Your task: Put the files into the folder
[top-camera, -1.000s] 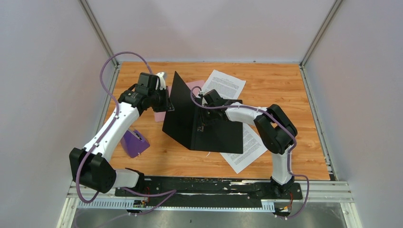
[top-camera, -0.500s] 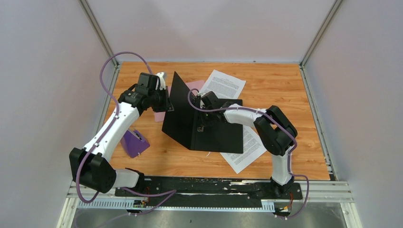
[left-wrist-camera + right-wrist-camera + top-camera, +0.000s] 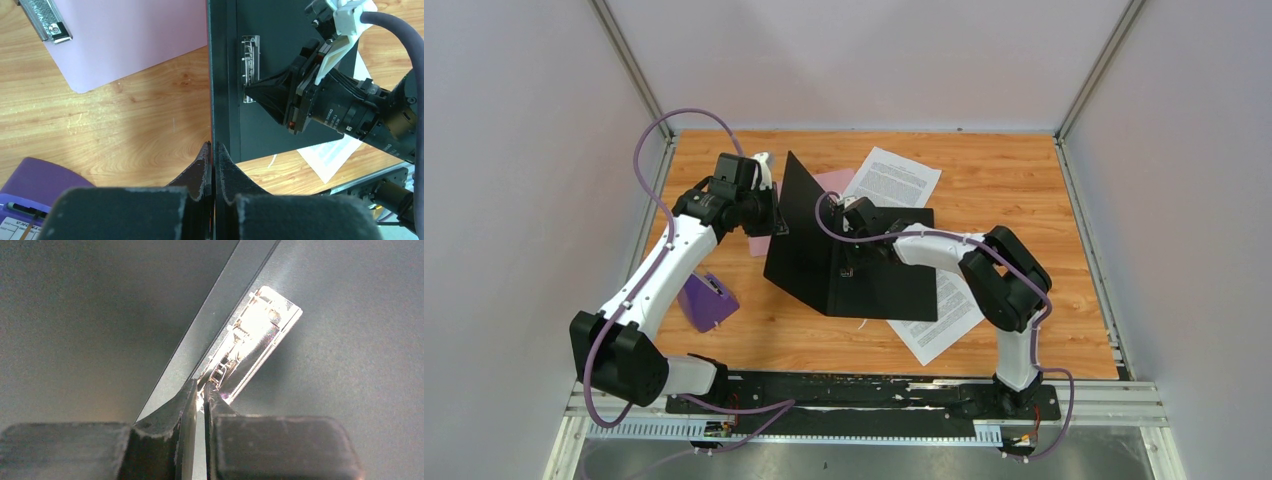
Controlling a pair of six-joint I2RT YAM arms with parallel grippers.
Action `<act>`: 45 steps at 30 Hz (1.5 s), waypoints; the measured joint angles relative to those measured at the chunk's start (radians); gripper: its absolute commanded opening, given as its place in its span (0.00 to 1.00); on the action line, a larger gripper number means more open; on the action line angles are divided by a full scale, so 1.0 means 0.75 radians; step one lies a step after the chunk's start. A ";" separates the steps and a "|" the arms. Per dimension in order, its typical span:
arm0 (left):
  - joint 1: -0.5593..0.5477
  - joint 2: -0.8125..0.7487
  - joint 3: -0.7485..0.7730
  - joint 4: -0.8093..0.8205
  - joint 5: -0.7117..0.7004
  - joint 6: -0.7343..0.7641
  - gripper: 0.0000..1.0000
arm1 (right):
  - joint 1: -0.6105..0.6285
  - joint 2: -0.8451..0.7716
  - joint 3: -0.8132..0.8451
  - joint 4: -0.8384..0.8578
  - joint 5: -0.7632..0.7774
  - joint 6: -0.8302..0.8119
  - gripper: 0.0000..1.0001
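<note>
Under the black folder [image 3: 886, 290], one file [image 3: 946, 318] lies partly hidden.

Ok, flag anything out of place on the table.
Both files are outside the black folder: the near sheet lies partly under its flat half, and the far sheet sits askew beyond it. The left pincer holds the cover raised.

Folder cover [image 3: 804, 225] stands up like a wall between my arms, my left gripper [image 3: 212, 148] pinching its edge. My right gripper [image 3: 200, 390] is nipped on the metal clip [image 3: 255, 330], and that arm blocks the folder's open floor. Bare table [image 3: 1024, 170] far right gives free passage.
</note>
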 measured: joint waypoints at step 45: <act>-0.001 -0.002 -0.017 0.009 0.092 -0.022 0.00 | -0.183 -0.127 -0.164 0.371 -0.345 0.166 0.15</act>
